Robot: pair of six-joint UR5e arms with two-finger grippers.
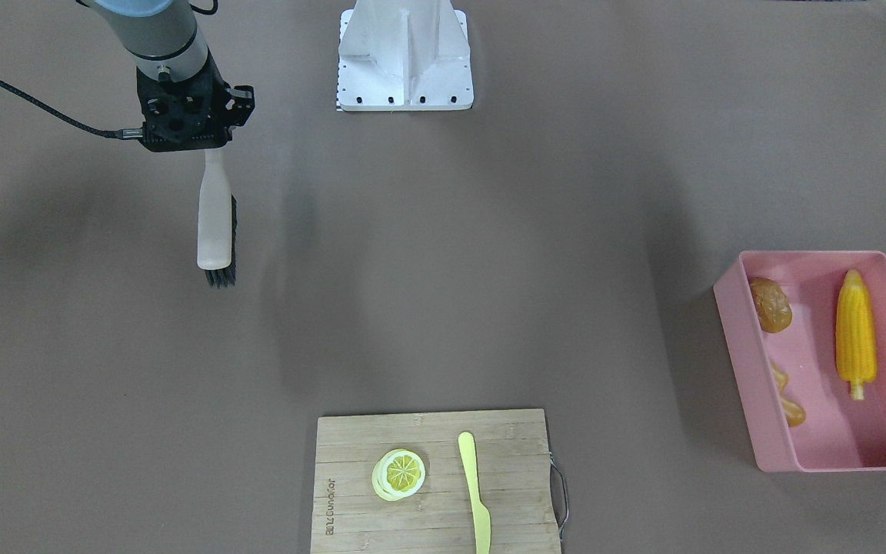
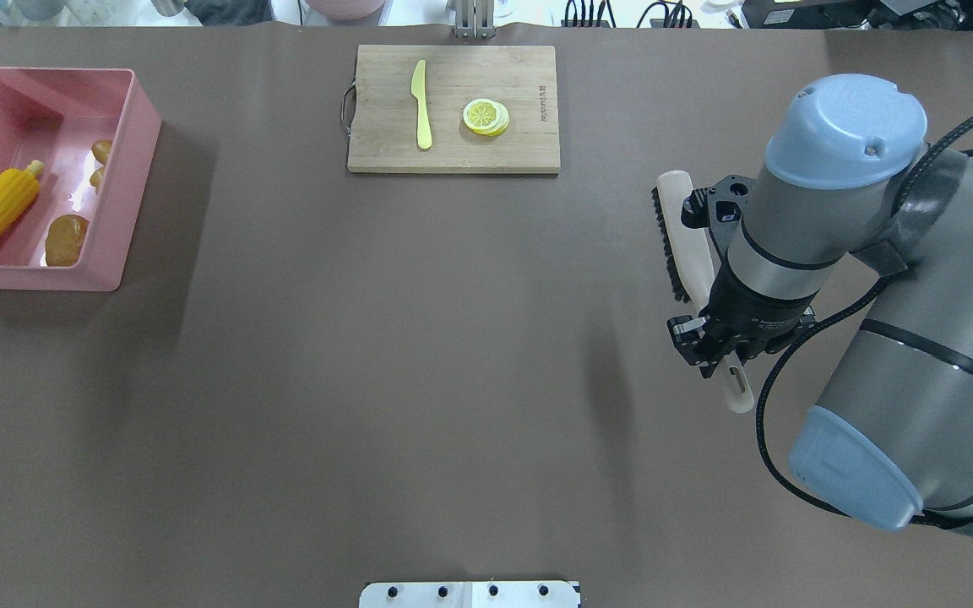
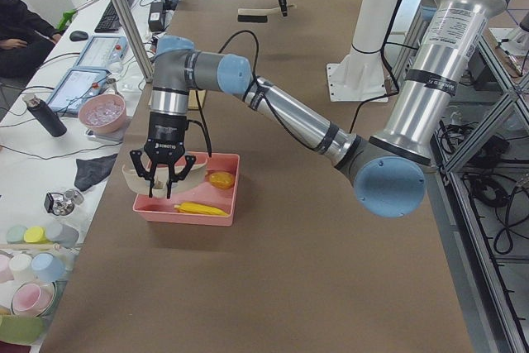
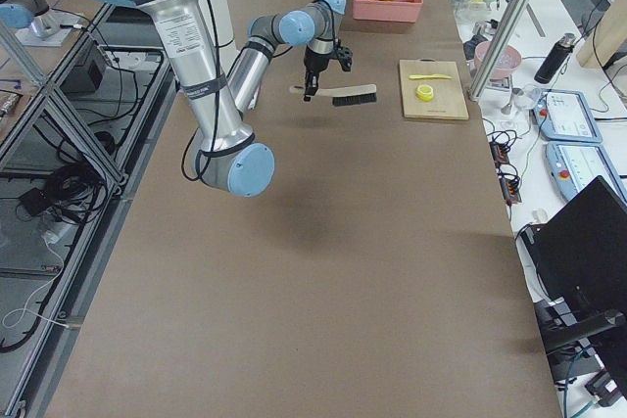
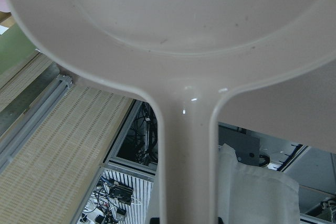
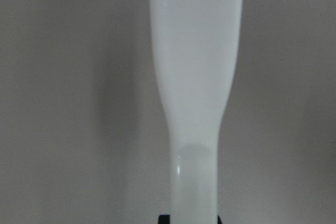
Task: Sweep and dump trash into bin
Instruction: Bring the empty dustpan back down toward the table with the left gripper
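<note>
In the bin point(image 1: 747, 369), at the table's left end: corn cob point(image 1: 854, 331) lying flat mid-floor, potato point(image 1: 770, 305) and ginger root point(image 1: 787, 400) along one long wall, none touching. My read: dump done. The pieces look light, hard and glossy, so likely to roll. If regrabbing, pinch the cob mid-length. Left gripper point(image 3: 162, 183) is near the bin with the dustpan point(image 5: 178, 51); its jaws are closed on the handle. Right gripper point(image 1: 211, 148) is well apart, jaws clamped on the brush point(image 1: 214, 223) handle.

Overhead and front cameras face each other across the bench point(image 2: 453, 380), both showing the bin point(image 2: 133, 194); wrist cameras sit close.
</note>
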